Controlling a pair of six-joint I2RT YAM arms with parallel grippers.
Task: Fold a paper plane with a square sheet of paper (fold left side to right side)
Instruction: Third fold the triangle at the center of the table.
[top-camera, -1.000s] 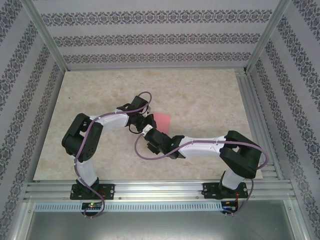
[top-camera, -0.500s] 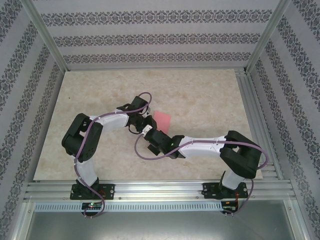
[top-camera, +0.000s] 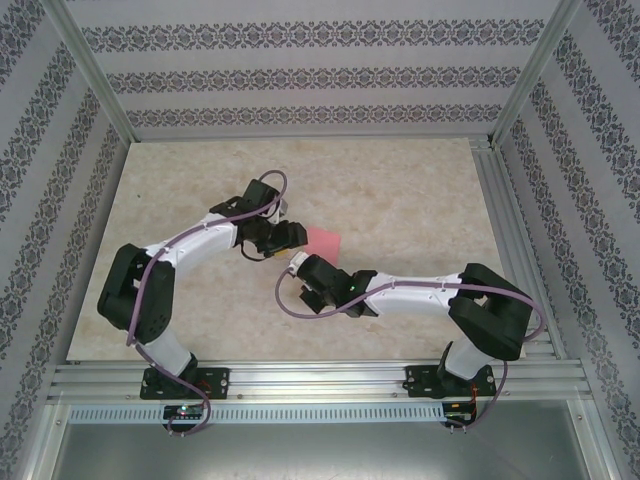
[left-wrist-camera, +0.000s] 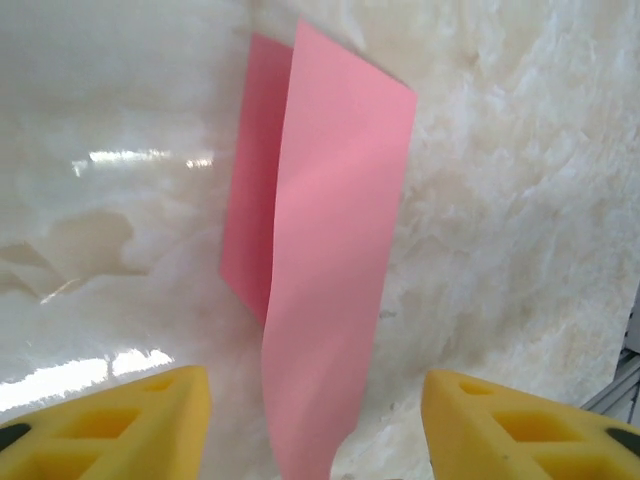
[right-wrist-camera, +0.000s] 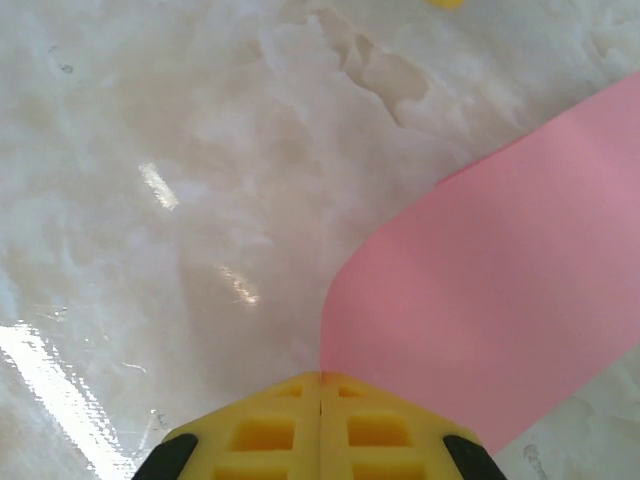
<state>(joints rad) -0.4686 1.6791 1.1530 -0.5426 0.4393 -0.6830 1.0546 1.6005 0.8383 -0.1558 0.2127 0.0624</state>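
Swung left elbow outward since a second ago, easing left gripper (top-camera: 293, 236) back from paper (left-wrist-camera: 330, 250). Spread wide there, gripping nothing. Pinched shut on paper's lifted, curling edge with right gripper (right-wrist-camera: 320, 395), mid-table. Probably won't leave fold-over to right arm alone.

- Pale marbled table (top-camera: 400, 180) under bright, even light, glare streaks (left-wrist-camera: 130, 157) on its glossy surface.
- Wallpapered walls (top-camera: 300, 75), grey floral bands on white, enclose three sides.
- Aluminium rails (top-camera: 320, 378) line the near edge; posts (top-camera: 90, 72) rise from the far corners.
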